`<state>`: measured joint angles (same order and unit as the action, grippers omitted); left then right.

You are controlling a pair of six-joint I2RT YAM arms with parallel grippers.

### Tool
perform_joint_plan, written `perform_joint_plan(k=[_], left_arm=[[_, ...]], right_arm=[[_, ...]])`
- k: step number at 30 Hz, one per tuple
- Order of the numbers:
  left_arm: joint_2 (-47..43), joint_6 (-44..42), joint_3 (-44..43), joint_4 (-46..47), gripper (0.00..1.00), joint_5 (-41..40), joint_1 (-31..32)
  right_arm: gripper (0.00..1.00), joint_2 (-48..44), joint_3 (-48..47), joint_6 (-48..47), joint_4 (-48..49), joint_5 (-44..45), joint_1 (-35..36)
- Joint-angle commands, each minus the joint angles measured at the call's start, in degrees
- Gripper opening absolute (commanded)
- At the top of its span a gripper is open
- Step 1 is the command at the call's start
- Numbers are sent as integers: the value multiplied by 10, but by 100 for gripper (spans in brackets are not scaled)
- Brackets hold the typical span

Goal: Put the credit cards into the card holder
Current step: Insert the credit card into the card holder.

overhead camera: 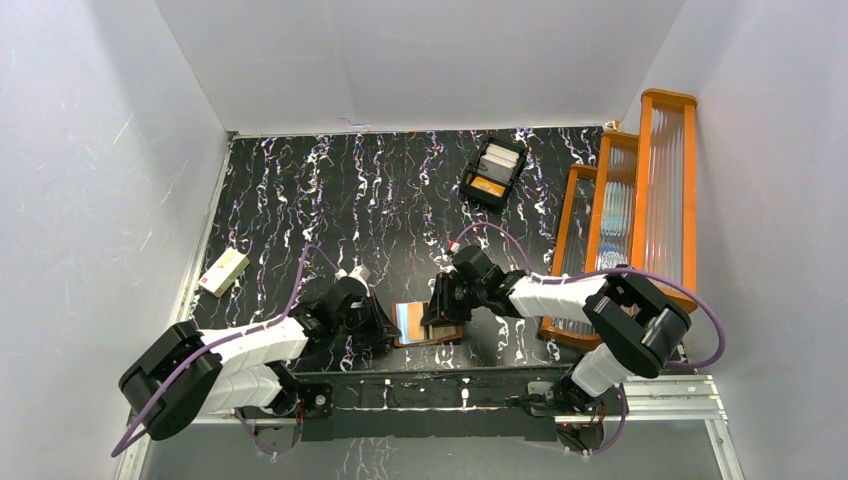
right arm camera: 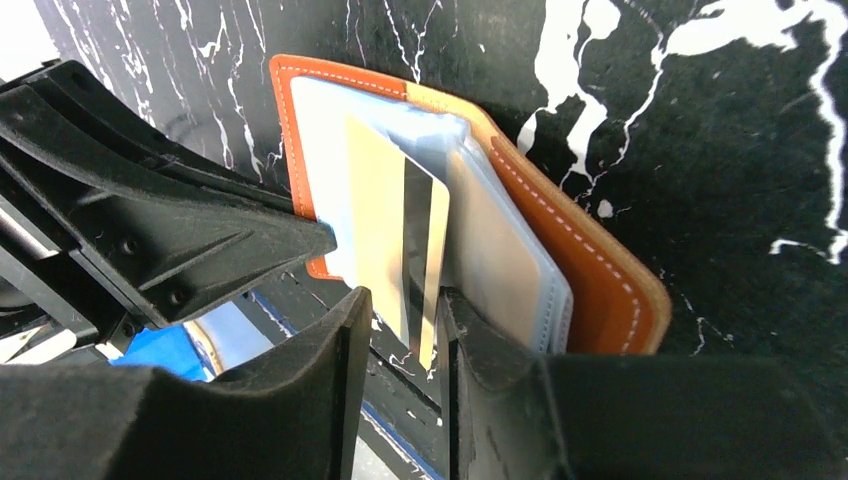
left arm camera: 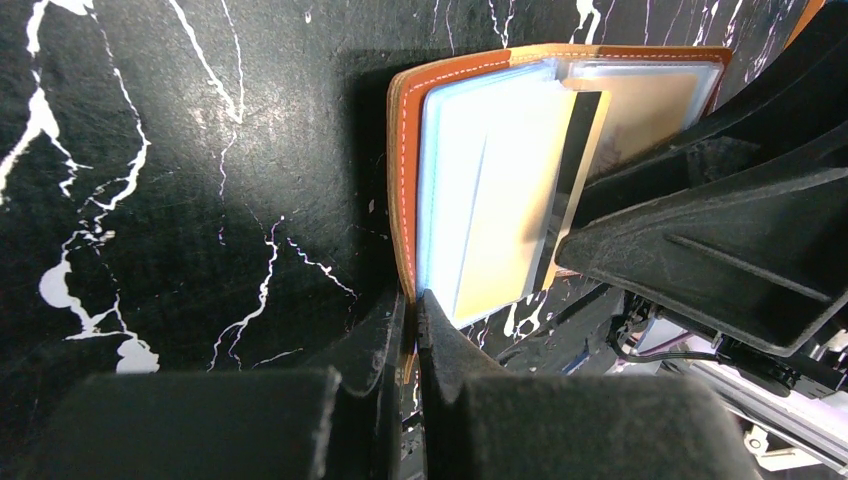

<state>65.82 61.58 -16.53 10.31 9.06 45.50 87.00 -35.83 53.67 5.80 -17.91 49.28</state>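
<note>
The reddish-brown card holder (overhead camera: 412, 322) lies open near the table's front edge, between both grippers. My left gripper (left arm camera: 413, 300) is shut on the edge of its leather cover (left arm camera: 403, 150). A yellow credit card (left arm camera: 520, 200) with a dark stripe sticks partly out of the shiny pale pockets. In the right wrist view the card's (right arm camera: 385, 220) free end hangs between the fingers of my right gripper (right arm camera: 405, 300), which stand apart, wider than the card. The holder's other leaf (right arm camera: 590, 270) lies beside the right finger. More cards (overhead camera: 497, 165), white and orange, sit in the far tray.
A black compartmented tray (overhead camera: 478, 192) stands at the back, right of centre. A cream box (overhead camera: 223, 271) lies at the left edge. Orange-framed racks (overhead camera: 620, 220) line the right side. The metal rail (overhead camera: 420, 385) runs along the near edge, just below the holder.
</note>
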Motion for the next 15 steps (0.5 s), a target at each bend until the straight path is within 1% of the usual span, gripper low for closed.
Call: perform_joint_plan(k=[1,5,11,15], left_arm=[[-12,-7,8,-11,0,2,-2],[-12,-9,8,-10,0,4,-1],[-2,-11,8,-2,0,13,-2],[-7,-12,6,-4,0,13,-2]], right_arm=[[41,5,-36,-29,-34,36,5],[45,13,-55,-46,-55,53,9],[44,40,-97,-80,-66,62,38],[42,60,-133,-101,-102,81,58]])
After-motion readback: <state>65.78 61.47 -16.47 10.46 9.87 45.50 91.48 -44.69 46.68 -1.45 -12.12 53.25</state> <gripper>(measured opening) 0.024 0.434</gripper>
